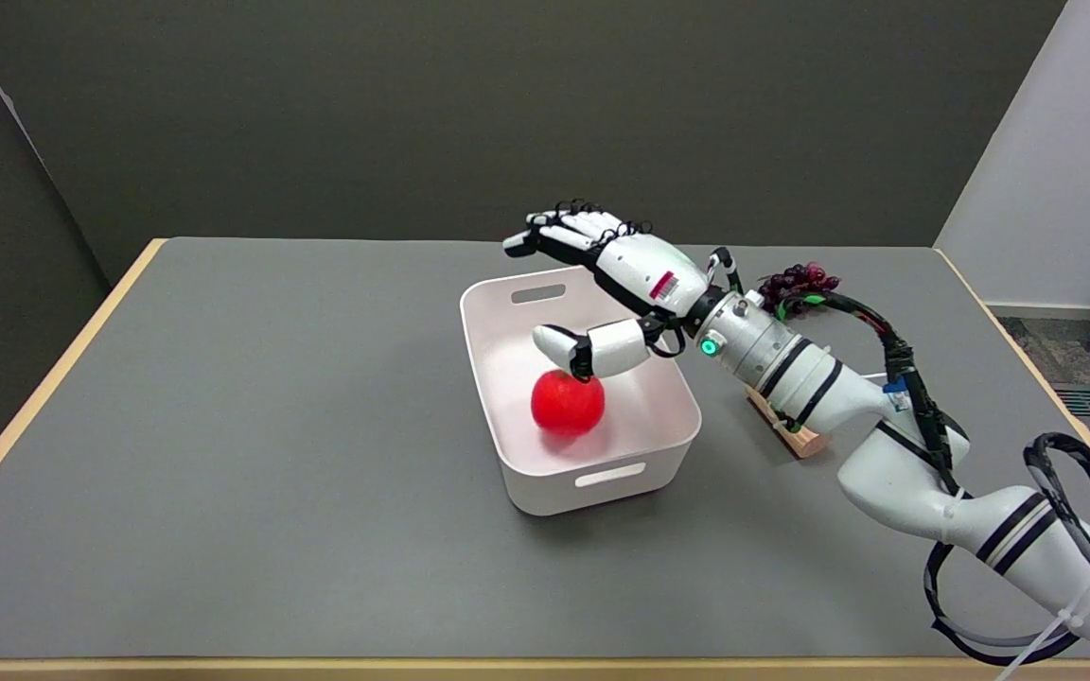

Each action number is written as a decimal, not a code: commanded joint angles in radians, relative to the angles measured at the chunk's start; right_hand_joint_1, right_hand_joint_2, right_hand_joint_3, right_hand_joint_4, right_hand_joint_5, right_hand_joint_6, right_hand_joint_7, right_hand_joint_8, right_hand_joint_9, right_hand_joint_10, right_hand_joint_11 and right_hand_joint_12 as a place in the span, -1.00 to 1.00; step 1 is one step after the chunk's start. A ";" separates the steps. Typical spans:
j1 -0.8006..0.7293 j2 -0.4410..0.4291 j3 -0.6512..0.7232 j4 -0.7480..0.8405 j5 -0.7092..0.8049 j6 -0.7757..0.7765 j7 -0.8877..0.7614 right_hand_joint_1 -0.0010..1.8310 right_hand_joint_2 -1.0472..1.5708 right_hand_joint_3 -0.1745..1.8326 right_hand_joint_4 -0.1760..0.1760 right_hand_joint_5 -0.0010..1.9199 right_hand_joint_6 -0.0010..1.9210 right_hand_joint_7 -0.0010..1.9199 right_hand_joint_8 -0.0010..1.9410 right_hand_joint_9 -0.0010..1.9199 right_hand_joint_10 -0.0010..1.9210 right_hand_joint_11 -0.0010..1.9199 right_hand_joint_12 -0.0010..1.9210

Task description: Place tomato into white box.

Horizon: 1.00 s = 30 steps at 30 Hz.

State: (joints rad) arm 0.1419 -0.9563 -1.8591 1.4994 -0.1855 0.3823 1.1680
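Note:
A red tomato [567, 404] lies on the floor of the white box [545, 492], near its middle. My right hand [616, 284] hovers over the box's right half with its fingers stretched out flat toward the far left. Its thumb hangs down just above the tomato's top; whether it touches the tomato cannot be told. Nothing is held in the hand.
The white box stands mid-table on a grey tabletop [271, 454] with wooden edges. A bunch of dark purple grapes [799, 281] and a small wooden block [796, 437] lie behind my right forearm, right of the box.

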 commanded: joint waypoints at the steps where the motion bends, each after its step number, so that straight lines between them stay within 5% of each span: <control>1: -0.015 0.007 0.024 0.042 0.048 0.016 0.000 -0.77 0.21 0.08 0.69 -0.88 -0.54 -0.96 -0.86 -1.00 -0.70 -1.00 0.06; 12: -0.096 0.000 0.189 0.095 0.311 0.215 0.000 -0.78 0.23 0.08 0.62 -0.89 -0.57 -0.97 -0.84 -1.00 -0.74 -1.00 -0.03; 19: -0.245 0.018 0.417 -0.002 0.540 0.346 0.000 -0.77 0.23 0.08 0.55 -0.87 -0.56 -0.93 -0.74 -0.99 -0.71 -1.00 -0.03; 30: -0.418 0.027 0.429 -0.060 0.741 0.604 0.000 -0.75 0.31 -0.05 0.51 -0.84 -0.63 -0.89 -0.76 -1.00 -0.61 -1.00 -0.03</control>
State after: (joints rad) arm -0.0340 -0.9451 -1.5863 1.5225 0.2285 0.6623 1.1681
